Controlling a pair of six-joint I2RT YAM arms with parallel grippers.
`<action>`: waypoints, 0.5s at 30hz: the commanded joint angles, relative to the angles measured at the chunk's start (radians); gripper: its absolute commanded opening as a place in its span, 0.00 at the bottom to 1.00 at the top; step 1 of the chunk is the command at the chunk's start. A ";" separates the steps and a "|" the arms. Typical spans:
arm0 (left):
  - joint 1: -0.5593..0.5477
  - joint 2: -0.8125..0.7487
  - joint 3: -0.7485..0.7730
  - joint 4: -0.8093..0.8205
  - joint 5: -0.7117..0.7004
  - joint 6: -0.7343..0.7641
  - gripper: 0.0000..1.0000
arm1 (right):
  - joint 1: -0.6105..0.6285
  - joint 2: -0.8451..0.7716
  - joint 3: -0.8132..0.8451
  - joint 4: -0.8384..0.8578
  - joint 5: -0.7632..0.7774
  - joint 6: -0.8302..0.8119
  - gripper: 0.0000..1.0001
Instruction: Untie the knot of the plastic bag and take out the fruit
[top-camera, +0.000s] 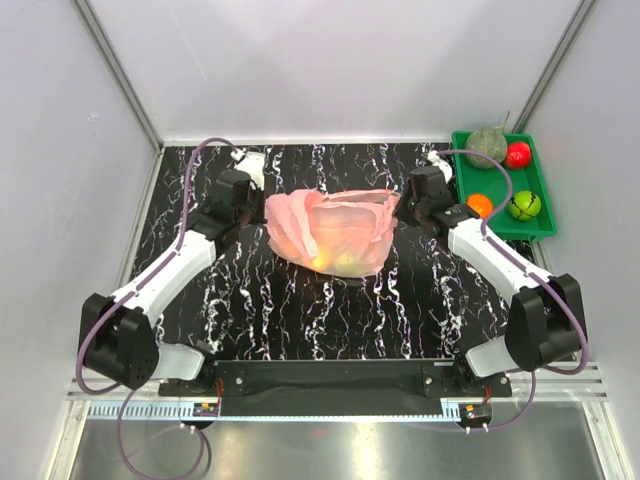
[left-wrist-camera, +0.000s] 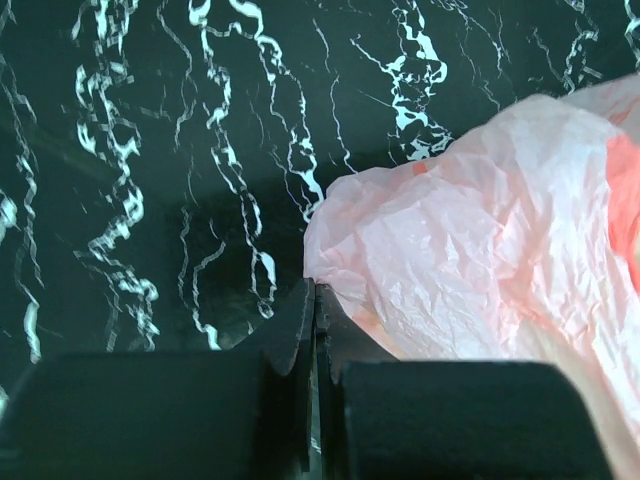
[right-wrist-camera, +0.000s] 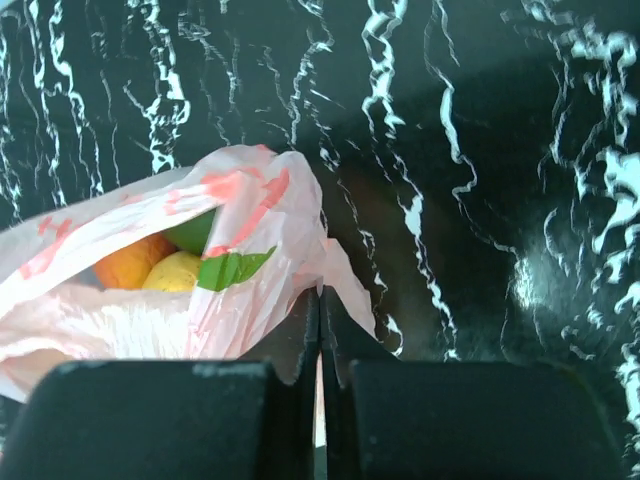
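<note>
The pink plastic bag (top-camera: 330, 230) lies on the black marbled table, stretched between my two grippers. My left gripper (top-camera: 262, 207) is shut on the bag's left edge, and my left wrist view shows the fingertips closed (left-wrist-camera: 315, 292) against crinkled pink film (left-wrist-camera: 480, 230). My right gripper (top-camera: 400, 210) is shut on the bag's right edge (right-wrist-camera: 320, 296), with pink film between its fingers. The bag (right-wrist-camera: 150, 320) gapes open there, showing an orange fruit (right-wrist-camera: 125, 265), a yellow fruit (right-wrist-camera: 175, 273) and a green fruit (right-wrist-camera: 190, 232) inside. No knot shows in any view.
A green tray (top-camera: 535, 175) stands at the back right with a netted melon (top-camera: 487, 143), a red fruit (top-camera: 517, 154), an orange fruit (top-camera: 480, 205) and a green fruit (top-camera: 523, 205). Grey walls enclose the table on three sides.
</note>
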 joint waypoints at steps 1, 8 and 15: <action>0.048 -0.083 -0.037 0.051 0.038 -0.158 0.00 | -0.064 -0.045 -0.057 0.071 -0.160 0.134 0.06; 0.050 -0.214 -0.017 0.040 0.198 -0.209 0.84 | -0.067 -0.120 -0.054 0.019 -0.300 -0.015 0.65; 0.042 -0.325 0.029 0.032 0.312 -0.281 0.99 | -0.067 -0.305 -0.024 -0.128 -0.145 -0.125 0.83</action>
